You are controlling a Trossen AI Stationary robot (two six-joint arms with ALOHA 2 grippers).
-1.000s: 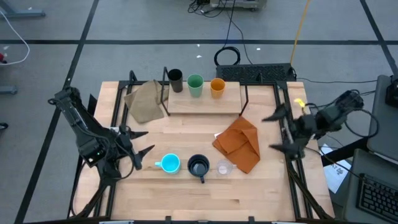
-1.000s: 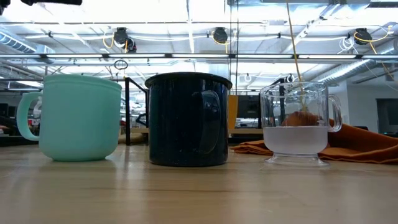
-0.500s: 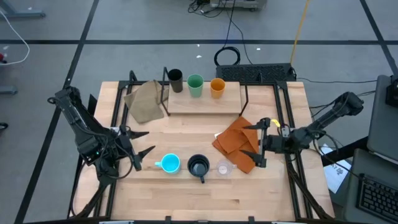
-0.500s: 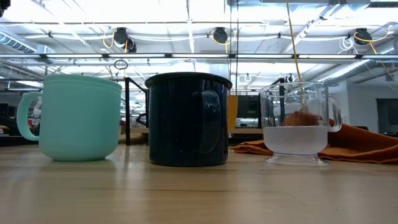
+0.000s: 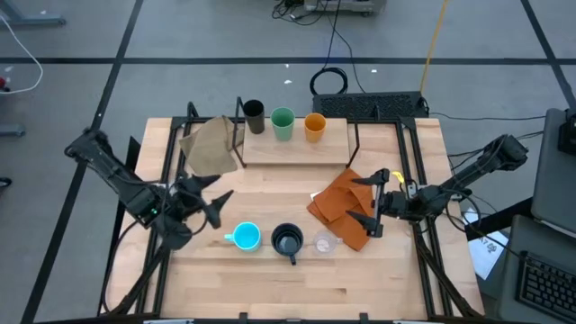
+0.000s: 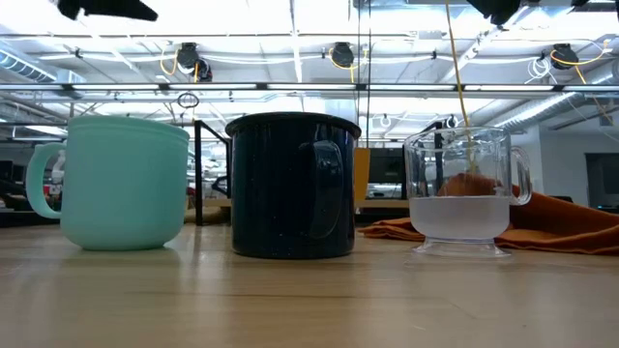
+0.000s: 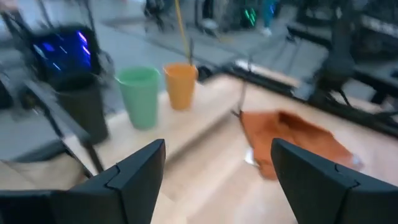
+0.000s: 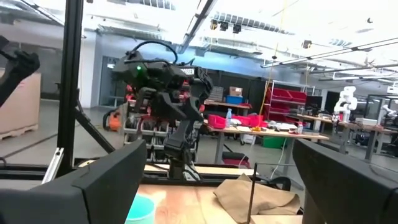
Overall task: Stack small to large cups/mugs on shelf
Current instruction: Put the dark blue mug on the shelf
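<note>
You have three vessels standing in a row on the table (image 5: 270, 288) nearest the front edge: the light blue mug (image 5: 245, 237), then the navy mug (image 5: 287, 241) just beside it, then the small clear cup (image 5: 324, 243) on the navy mug's other side. In the low view the same row reads light blue mug (image 6: 121, 182), navy mug (image 6: 292, 186), clear cup (image 6: 468, 191), each upright and apart from its neighbour. Your left gripper (image 5: 216, 203) hangs above the table just behind and to the outer side of the light blue mug, fingers spread wide and holding nothing; its own camera shows both dark fingers (image 7: 134, 177) parted. Your right gripper (image 5: 369, 204) hovers over the orange cloth (image 5: 346, 209), which lies just behind the clear cup, and its fingers are also spread apart and empty. A tan cloth (image 5: 209, 146) is draped farther back, at the shelf's left end. The shelf (image 5: 297, 148) stands at the far side of the table, well behind the navy mug, and carries the dark brown cup (image 5: 255, 115), the green cup (image 5: 283, 122) and the orange cup (image 5: 314, 126) side by side along its far edge, all upright.
</note>
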